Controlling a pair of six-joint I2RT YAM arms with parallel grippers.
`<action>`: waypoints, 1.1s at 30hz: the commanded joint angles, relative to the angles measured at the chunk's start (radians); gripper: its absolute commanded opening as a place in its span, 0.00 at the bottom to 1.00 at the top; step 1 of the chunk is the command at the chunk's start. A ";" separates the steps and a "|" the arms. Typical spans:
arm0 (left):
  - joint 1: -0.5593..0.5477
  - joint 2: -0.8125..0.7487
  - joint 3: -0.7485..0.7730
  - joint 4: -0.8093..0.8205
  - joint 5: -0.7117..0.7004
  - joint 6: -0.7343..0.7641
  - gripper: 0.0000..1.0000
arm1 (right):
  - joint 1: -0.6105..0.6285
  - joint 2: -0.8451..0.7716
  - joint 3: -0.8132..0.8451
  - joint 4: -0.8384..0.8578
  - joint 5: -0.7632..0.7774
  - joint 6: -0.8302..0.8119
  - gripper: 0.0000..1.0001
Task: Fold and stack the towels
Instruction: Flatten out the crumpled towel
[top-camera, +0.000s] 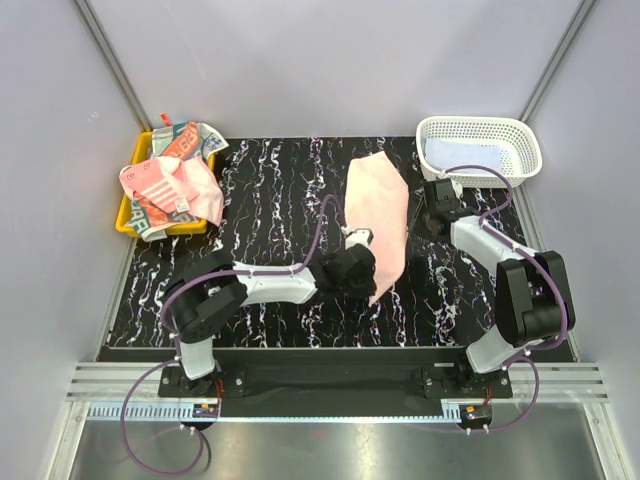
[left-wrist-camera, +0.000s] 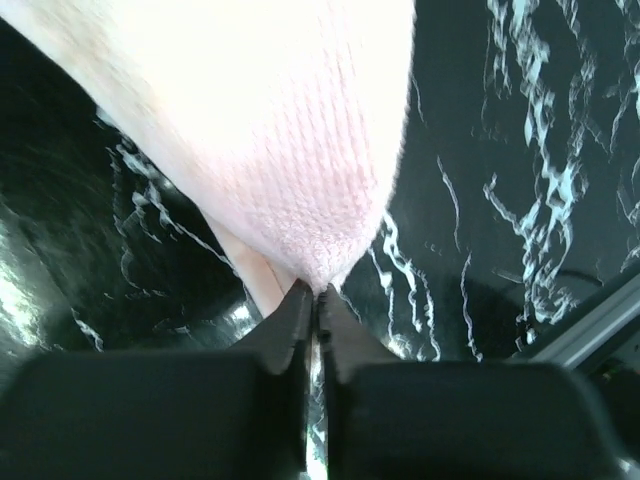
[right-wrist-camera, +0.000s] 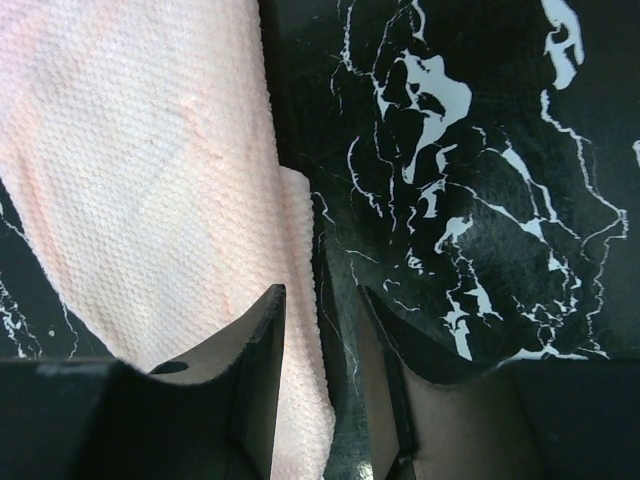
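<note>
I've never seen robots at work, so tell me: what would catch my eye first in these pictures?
A pink towel lies across the middle of the black marbled table, its near corner pinched in the left gripper, while the right gripper, jaws apart, sits at its right edge. At far left a yellow tray is heaped with crumpled patterned towels. At far right a white basket holds a pale blue towel.

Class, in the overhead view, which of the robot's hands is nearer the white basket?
Right. The right hand sits by the near-left corner of the basket; the left hand is farther off, mid-table, pinching the pink towel.
</note>
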 joint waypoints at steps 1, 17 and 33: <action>0.062 -0.084 -0.064 0.095 -0.046 -0.047 0.00 | -0.002 0.008 -0.011 0.061 -0.044 0.008 0.41; 0.332 -0.212 -0.222 0.155 0.053 -0.119 0.00 | 0.018 0.186 0.049 0.167 -0.209 0.031 0.50; 0.379 -0.202 -0.184 0.141 0.133 -0.096 0.00 | 0.081 0.289 0.118 0.203 -0.163 0.040 0.25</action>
